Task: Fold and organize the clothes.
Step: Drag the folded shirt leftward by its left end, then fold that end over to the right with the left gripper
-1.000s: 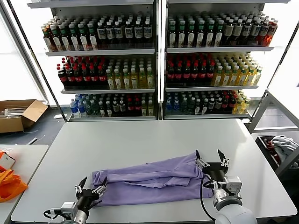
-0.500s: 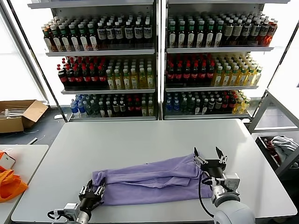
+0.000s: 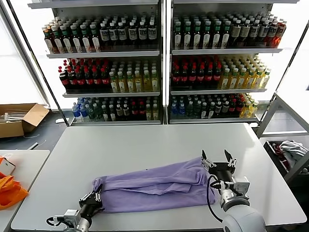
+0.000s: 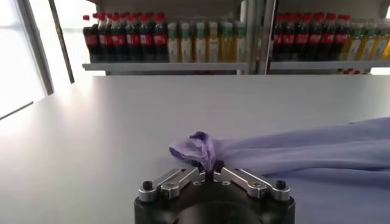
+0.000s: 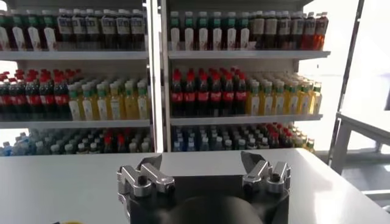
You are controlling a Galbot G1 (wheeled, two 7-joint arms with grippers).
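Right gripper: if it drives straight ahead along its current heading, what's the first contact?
Probably nothing close. The right gripper is open, aimed level over the table with no cloth between its fingers. The drink shelves beyond the far edge come next, though depth is unclear.

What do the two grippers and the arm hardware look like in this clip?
Both the left gripper and right gripper have black bodies, silvery metal finger links with black screws and dark pointed tips. The right wrist is a grey rounded housing with a looping black cable.

White surface [image 3: 145, 145] carries one item: lavender T-shirt [image 3: 154, 186], lying crumpled lengthwise near the front edge.
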